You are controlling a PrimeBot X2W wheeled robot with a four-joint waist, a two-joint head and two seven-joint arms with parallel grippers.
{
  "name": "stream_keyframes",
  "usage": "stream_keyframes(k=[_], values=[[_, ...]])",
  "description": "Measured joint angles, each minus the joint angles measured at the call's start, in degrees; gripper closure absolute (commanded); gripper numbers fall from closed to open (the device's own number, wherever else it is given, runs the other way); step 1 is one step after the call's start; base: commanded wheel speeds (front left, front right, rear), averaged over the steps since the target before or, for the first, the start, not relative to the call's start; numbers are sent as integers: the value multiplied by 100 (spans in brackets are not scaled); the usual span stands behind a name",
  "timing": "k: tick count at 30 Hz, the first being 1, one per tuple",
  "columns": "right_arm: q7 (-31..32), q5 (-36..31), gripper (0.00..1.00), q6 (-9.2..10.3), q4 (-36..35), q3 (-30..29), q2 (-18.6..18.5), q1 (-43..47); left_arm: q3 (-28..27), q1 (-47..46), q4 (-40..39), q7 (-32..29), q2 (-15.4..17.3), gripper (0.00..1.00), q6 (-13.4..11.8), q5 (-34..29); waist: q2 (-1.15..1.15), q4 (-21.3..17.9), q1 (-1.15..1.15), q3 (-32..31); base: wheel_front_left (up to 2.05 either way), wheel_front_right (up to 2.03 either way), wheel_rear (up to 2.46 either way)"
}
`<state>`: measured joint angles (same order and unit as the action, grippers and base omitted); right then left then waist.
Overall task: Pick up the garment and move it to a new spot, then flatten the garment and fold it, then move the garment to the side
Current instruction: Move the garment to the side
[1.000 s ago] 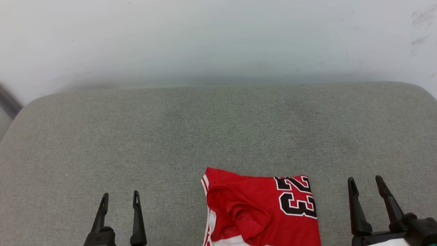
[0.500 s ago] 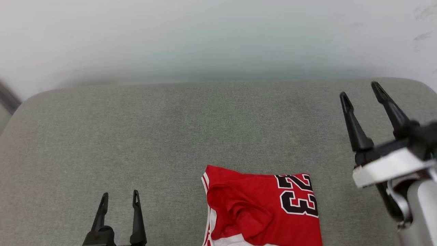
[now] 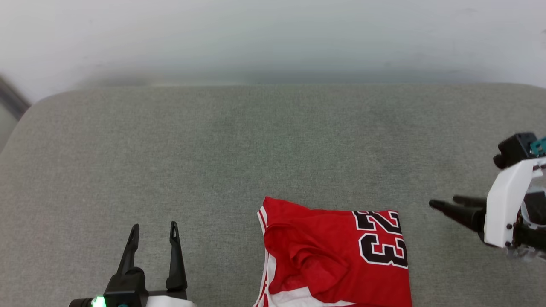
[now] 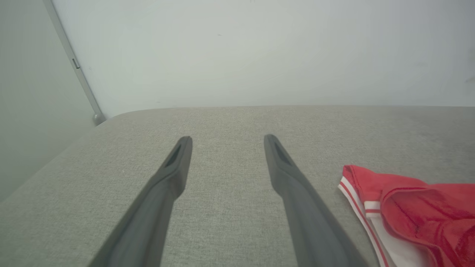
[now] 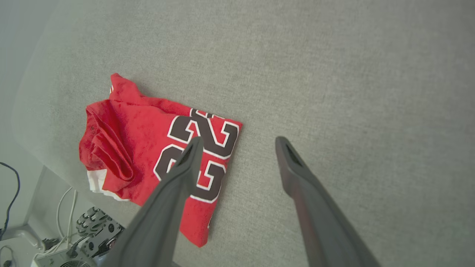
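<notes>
Right wrist view catches cables (image 5: 59, 221) (off the cushion (image 5: 334, 74)) near garment (image 5: 137, 144).

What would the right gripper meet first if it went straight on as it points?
Probably the numbered edge of the garment; depth is unclear, so the grey cushion beside it could come first.

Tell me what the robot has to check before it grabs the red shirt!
1. Left gripper open and empty: ok.
2. Right gripper open and empty: ok.
3. Red number 23 jersey lying free on the grey cushion, nothing on top: ok.
4. Jersey flat: not ok, it lies bunched and folded over.
5. Bare cushion for a new spot: ok, plenty beyond the jersey.
6. Right gripper's height above the cushion: cannot tell.
</notes>
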<state>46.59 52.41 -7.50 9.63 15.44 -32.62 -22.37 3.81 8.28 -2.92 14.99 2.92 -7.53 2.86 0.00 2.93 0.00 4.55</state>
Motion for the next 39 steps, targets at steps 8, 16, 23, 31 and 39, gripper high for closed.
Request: stream_keyframes(k=[8,16,23,31,39], values=[[456,811,0,0,252,-22,264,485,52,-271,7,0,0,0,57,-8,0,153,0,383,0,0,0],[308,951,0,0,514,82,635,629,166,-581,19,0,0,0,97,-7,0,397,0,779,0,0,0],[97,788,0,-10,666,366,736,606,240,-735,49,0,-1,0,91,41,0,606,-1,991,0,0,0],[-168,760,100,-32,837,603,631,503,303,-756,102,0,-1,0,60,53,0,697,-1,985,0,0,0],[-476,683,100,0,389,1072,349,260,249,-582,115,0,-1,0,35,51,0,600,0,676,0,0,0]])
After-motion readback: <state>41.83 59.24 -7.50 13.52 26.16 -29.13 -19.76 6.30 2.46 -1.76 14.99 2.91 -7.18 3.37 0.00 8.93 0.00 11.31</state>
